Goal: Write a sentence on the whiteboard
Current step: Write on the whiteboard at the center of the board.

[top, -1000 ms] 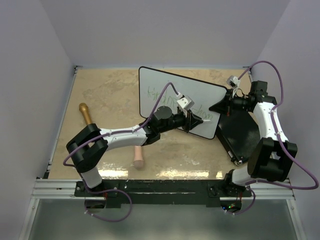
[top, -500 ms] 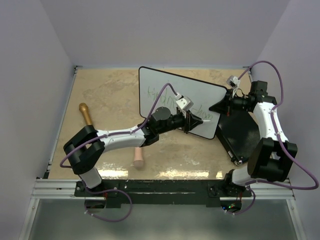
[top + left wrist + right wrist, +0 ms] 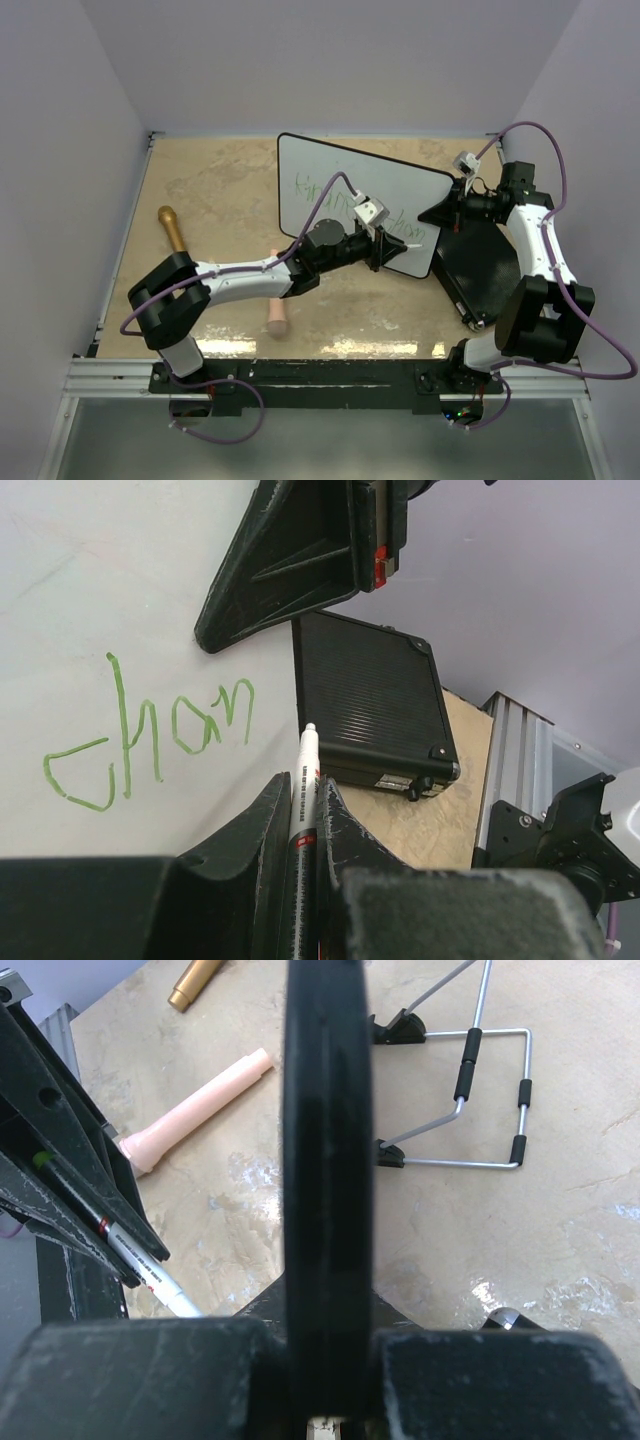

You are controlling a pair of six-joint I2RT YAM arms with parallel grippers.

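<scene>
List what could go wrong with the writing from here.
The sentence stops at "chan", close to the whiteboard edge beside the black case; the marker in the left gripper may run off. The right gripper clamps only one board edge, so pen pressure could shift it. The left gripper might also smear the green ink.

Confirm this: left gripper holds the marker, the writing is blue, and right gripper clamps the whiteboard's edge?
Wrong colour: the writing is green, not blue, per the left wrist view. The left gripper does hold the marker, and the right gripper clamps the whiteboard edge.
</scene>
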